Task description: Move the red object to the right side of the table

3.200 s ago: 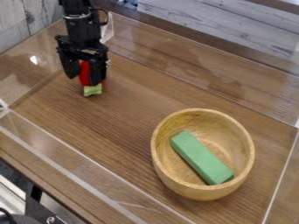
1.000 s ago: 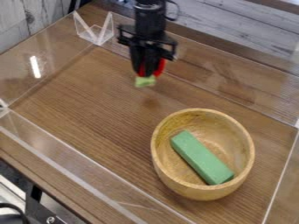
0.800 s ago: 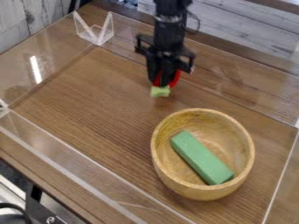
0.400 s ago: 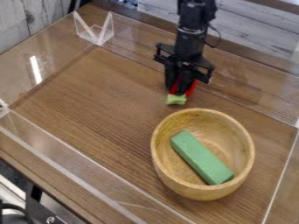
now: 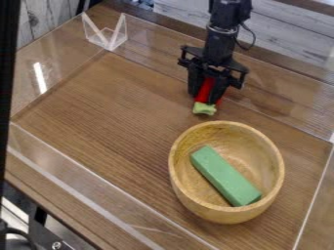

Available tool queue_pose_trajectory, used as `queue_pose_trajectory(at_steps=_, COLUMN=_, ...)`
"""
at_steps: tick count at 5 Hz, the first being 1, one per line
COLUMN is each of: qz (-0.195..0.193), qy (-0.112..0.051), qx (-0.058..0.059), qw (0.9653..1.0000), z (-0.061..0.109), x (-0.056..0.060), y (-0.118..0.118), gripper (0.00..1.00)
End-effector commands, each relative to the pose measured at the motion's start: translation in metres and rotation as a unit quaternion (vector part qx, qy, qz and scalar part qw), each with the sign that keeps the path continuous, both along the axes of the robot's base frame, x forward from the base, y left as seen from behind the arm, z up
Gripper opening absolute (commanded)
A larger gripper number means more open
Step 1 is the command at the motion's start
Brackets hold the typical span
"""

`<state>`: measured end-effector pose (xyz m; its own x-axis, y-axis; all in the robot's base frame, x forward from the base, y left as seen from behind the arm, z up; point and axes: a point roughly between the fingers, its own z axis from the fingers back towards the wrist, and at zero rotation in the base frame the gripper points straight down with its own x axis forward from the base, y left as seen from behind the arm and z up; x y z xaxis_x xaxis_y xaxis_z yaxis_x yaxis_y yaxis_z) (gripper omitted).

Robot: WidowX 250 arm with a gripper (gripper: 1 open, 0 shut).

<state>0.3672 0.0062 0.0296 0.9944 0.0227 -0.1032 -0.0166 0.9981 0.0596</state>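
Nearest the camera, the clear acrylic wall (image 5: 78, 200) edges the brown wood-grain counter (image 5: 92, 117), and just behind it on the right sits the round wooden bowl (image 5: 228, 171) with the green block (image 5: 225, 176) lying slantwise inside; neither has shifted across the earlier views. Just beyond the bowl's far rim lies the change that matters: the red object (image 5: 205, 97), which a few seconds ago hung in the gripper over the far left of the counter, now sits low on the right half, its pale green stub end pointing down toward the bowl and apparently touching the wood. The gripper (image 5: 210, 90) has travelled with it from left to right and come down, and its black fingers, clamped tight on the toy a moment ago, still hold it, close around the red body. I judge this to be still the carry: the toy is held in the gripper, close to the bowl but outside it, and the task is not yet finished. What remains is to finish the carry and set the toy down, then for the fingers to spread clear and lift straight up without dragging or tipping the toy. Farther back on the left, a small clear acrylic stand (image 5: 104, 31) rests untouched near the far wall.
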Motion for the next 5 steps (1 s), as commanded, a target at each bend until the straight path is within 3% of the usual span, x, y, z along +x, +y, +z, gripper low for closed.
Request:
queue_pose_trajectory(at_steps=1, qz=0.034, qy=-0.032, qx=0.009, qw=0.9989, z=0.016, x=0.012, y=0.006, gripper=0.0)
queue_pose_trajectory(at_steps=2, qz=0.007, qy=-0.033, qx=0.011, qw=0.9994, z=0.026, x=0.011, y=0.008, gripper=0.0)
queue_pose_trajectory(at_steps=3, qz=-0.016, qy=-0.031, qx=0.014, qw=0.9993, z=0.035, x=0.012, y=0.01, gripper=1.0)
queue_pose_trajectory(at_steps=4, qz=-0.021, qy=-0.029, qx=0.015, qw=0.9992, z=0.029, x=0.009, y=0.005, gripper=0.0)
queue_pose_trajectory(at_steps=5, qz=-0.024, qy=-0.027, qx=0.015, qw=0.9992, z=0.021, x=0.006, y=0.001, gripper=0.0)
